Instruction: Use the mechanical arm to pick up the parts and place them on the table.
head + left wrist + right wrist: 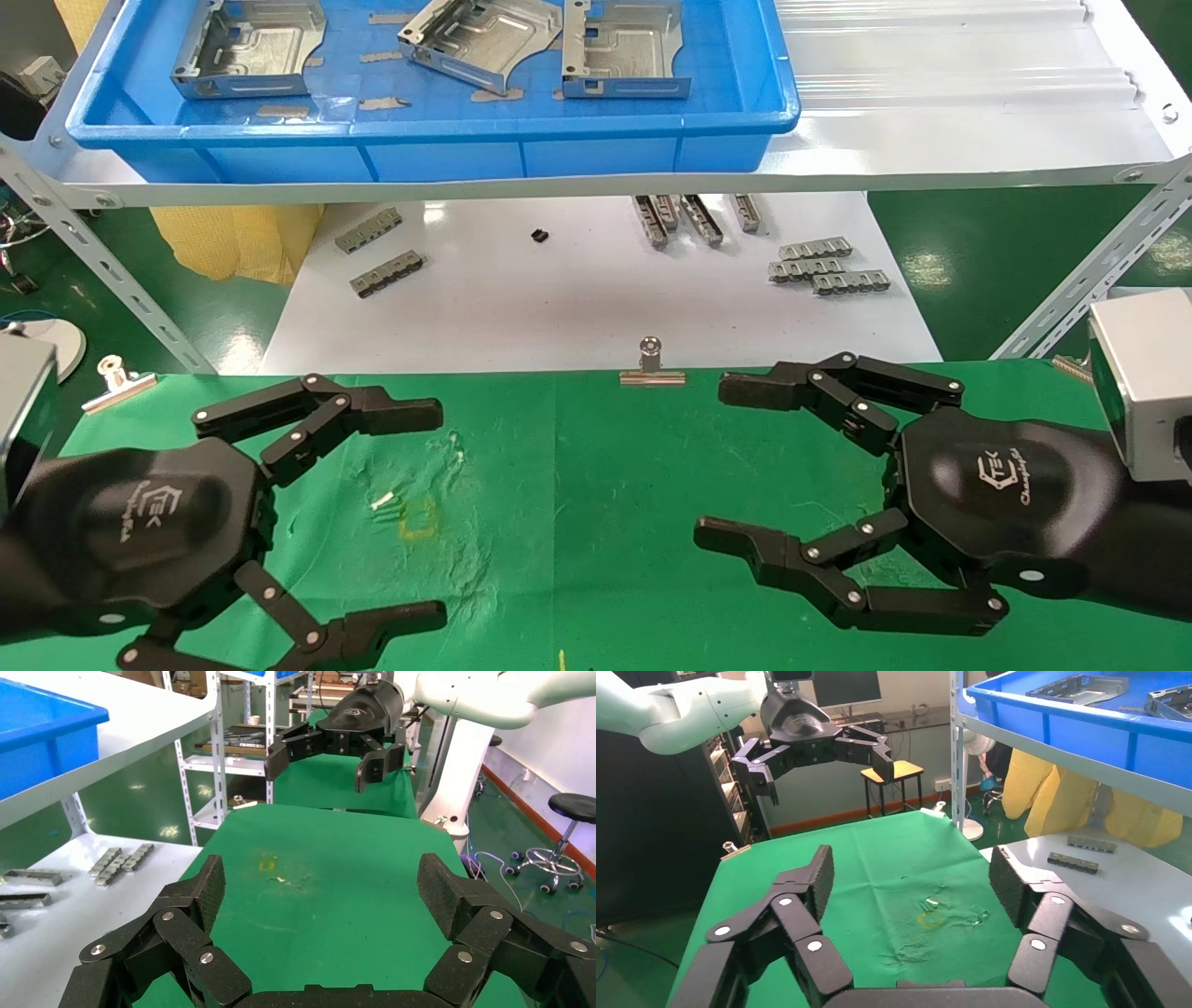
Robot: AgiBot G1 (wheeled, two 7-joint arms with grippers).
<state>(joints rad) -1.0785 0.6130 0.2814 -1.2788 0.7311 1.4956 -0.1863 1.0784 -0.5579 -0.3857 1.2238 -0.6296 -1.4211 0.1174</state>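
Three silvery sheet-metal parts (250,47) (475,42) (622,51) lie in a blue tray (428,126) on the white shelf at the back. The table (577,485) with its wrinkled green cloth is in front, with a small yellow square mark (418,518). My left gripper (438,513) is open and empty above the cloth at the left; its own view (323,888) shows bare cloth between its fingers. My right gripper (712,461) is open and empty at the right, facing the left one; its own view (909,874) also shows bare cloth.
A white sheet (577,308) below the shelf holds small grey toothed strips (382,253) (829,266) (694,219). Slanted shelf legs (102,270) (1090,280) stand at both sides. Binder clips (652,365) (118,380) sit on the table's far edge.
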